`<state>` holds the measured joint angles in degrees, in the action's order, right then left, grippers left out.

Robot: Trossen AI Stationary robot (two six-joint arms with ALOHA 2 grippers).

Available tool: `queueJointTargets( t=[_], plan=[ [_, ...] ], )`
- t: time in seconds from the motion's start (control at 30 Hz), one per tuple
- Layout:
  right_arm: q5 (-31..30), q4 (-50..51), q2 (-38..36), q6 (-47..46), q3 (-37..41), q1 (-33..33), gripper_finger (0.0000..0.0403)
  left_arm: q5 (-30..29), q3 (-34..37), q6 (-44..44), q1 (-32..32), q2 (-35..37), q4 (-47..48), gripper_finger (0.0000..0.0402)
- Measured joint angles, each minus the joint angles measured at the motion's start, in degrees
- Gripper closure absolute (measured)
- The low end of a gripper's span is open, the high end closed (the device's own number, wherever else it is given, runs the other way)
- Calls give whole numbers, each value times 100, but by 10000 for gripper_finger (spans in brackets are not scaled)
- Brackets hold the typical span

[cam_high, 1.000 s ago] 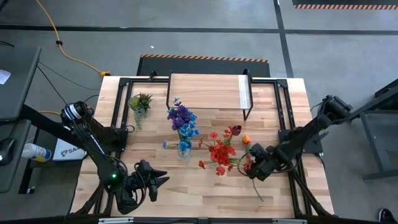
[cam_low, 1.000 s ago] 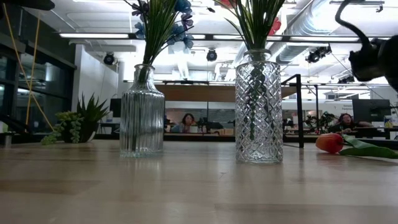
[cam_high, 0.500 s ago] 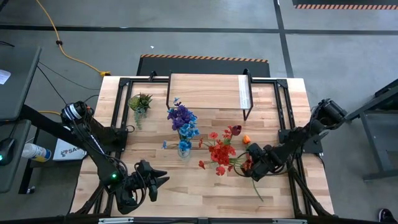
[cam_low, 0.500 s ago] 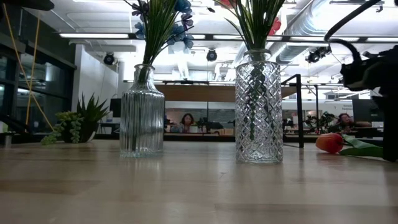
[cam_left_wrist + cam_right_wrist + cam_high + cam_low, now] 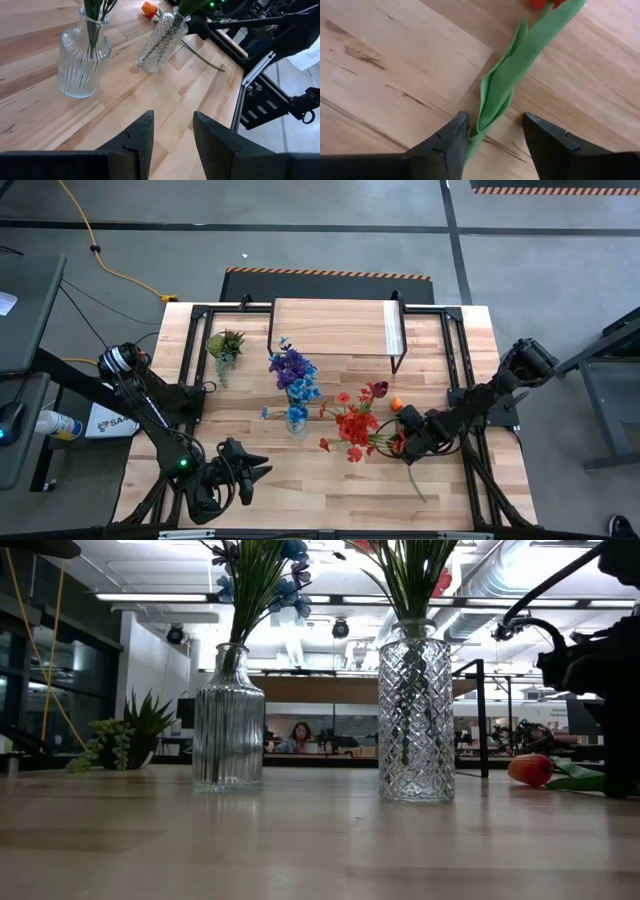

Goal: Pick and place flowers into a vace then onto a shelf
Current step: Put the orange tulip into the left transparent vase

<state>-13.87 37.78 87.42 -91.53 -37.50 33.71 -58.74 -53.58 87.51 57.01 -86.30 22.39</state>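
Observation:
An orange flower lies flat on the table at the right. Its bloom (image 5: pixel 396 403) (image 5: pixel 530 770) points to the far side and its thin green stem (image 5: pixel 415 480) runs toward the near edge. My right gripper (image 5: pixel 405 445) (image 5: pixel 495 142) is open and low over it, with one finger on each side of the flower's green leaf (image 5: pixel 505 85). A ribbed glass vase (image 5: pixel 228 720) holds blue and purple flowers (image 5: pixel 293 375). A diamond-cut vase (image 5: pixel 415 715) holds red flowers (image 5: pixel 355 425). The shelf (image 5: pixel 335 325) stands at the far edge. My left gripper (image 5: pixel 255 470) (image 5: pixel 172 135) is open and empty at the near left. My right gripper comes from above with its fingers across the orange flower's stem. The leaf's lower end (image 5: pixel 472 142) lies close beside one finger (image 5: pixel 452 142). I cannot tell whether it touches. The flower lies flat on the table.
A small green spiky potted plant (image 5: pixel 225 343) stands at the far left. Dark metal frame rails (image 5: pixel 455 370) run along the table's sides. Bare tabletop (image 5: pixel 330 490) lies between the vases and the near edge.
My right gripper has come down over the orange flower's stem and now shows low at the right of the low view. The flower has stayed where it lay.

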Motion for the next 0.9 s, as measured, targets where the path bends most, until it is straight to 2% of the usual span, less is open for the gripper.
queueJointTargets(
  t=[0.2,0.5,0.7,0.9],
  plan=[
    [34,55,2,-6,9,0,282,13,0,-25,0,0,2,231],
    [76,48,2,-78,9,4,390,20,0,-25,0,0,1,231],
    [110,271,2,-486,5,4,383,22,0,-24,0,0,0,231],
    [243,485,-66,-605,10,15,395,159,0,-24,2,0,1,231]
  ],
)
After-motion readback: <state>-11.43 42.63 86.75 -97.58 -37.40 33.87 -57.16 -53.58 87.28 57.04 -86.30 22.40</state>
